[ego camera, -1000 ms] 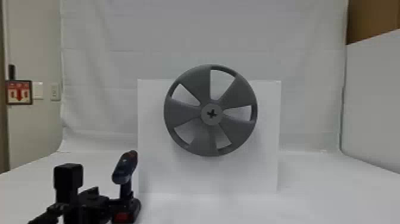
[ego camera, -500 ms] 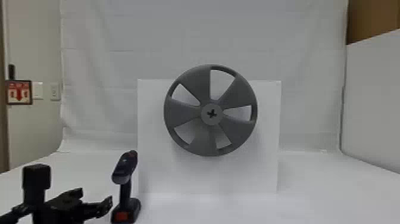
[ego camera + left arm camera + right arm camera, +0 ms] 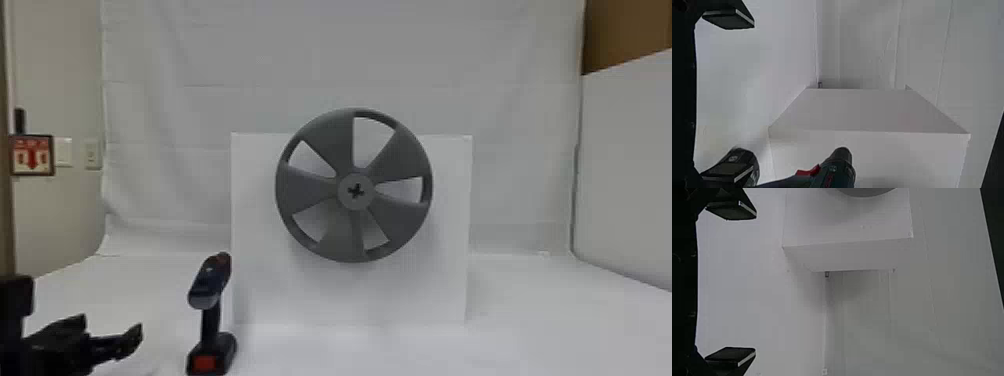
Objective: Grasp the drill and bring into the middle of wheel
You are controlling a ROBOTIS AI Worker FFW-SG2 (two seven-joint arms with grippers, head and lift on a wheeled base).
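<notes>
Left gripper has swung left over last second, off from drill; gap now shows between them in head view
Its fingers spread wide, nothing held; same for right gripper
Drill unmoved, upright on table, left of wheel and lower
In left wrist view, drill off by one finger, not between both
Grasp looks undone: likely needs re-aim at handle, then carry to hub
</notes>
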